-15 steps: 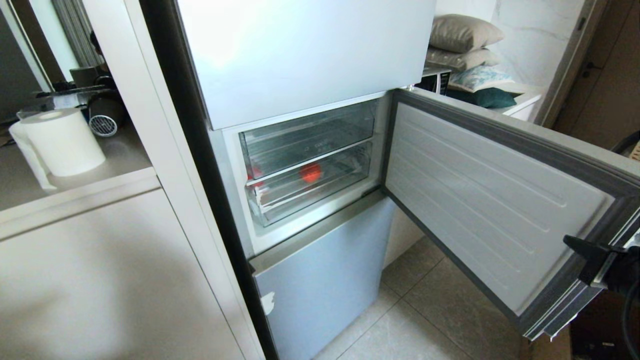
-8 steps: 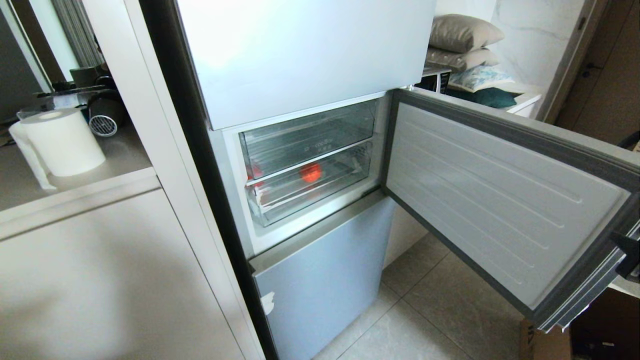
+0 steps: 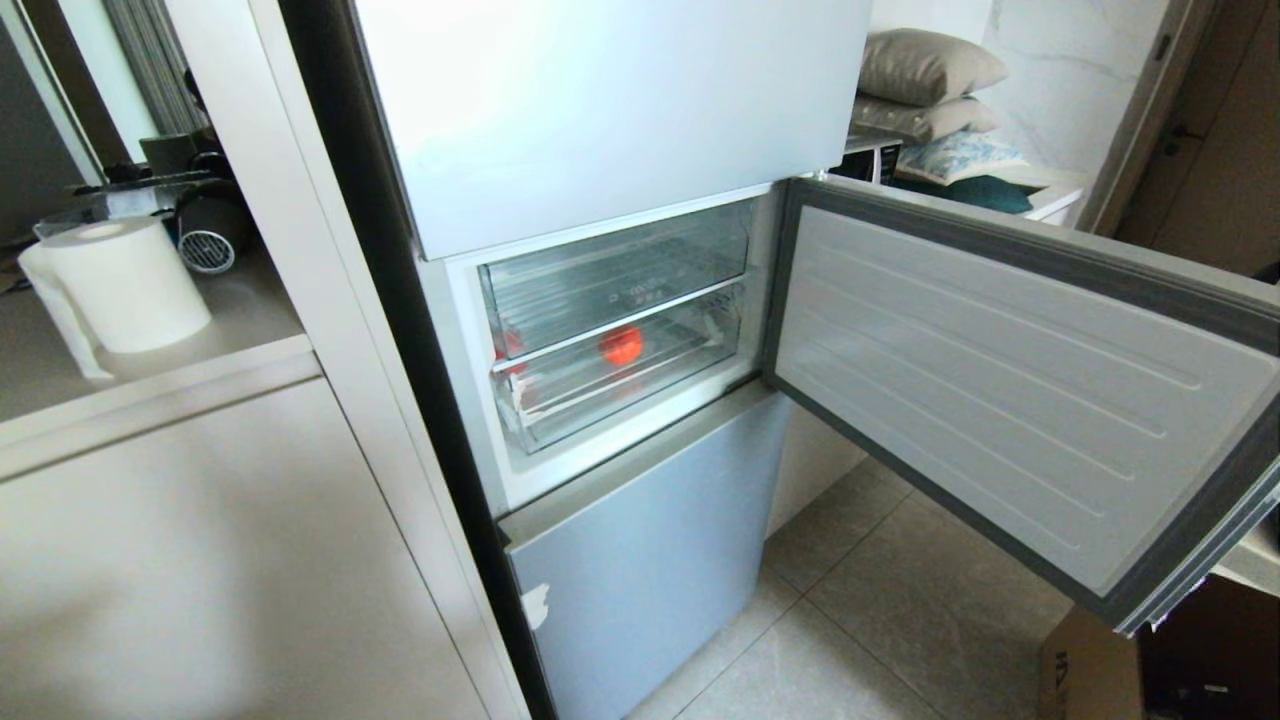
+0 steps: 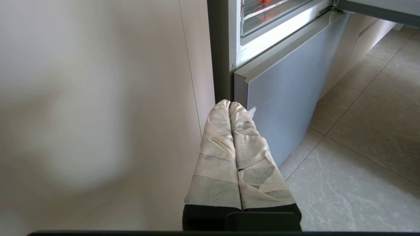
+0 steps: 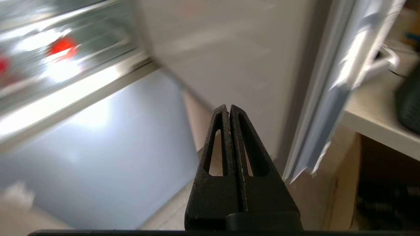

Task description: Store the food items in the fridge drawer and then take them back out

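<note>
Behind the shut drawer point(image 3: 620, 375), at eleven o'clock from the door point(image 3: 1000, 400), sits the fruit point(image 3: 621, 345), stored, while both grippers, left point(image 4: 229, 106) and right point(image 5: 228, 109), hang pressed together and empty, awaiting retrieval.

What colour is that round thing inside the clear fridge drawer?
Bright glossy red. The round fruit sits in the lower clear drawer, and the head view shows it best.

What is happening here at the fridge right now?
Nothing is being held. The middle fridge door stands wide open. A small round red fruit lies inside the lower clear plastic drawer, which is pushed in. The right gripper is shut beside the door's edge; the tape-wrapped left gripper is shut, low near the bottom door.
</note>
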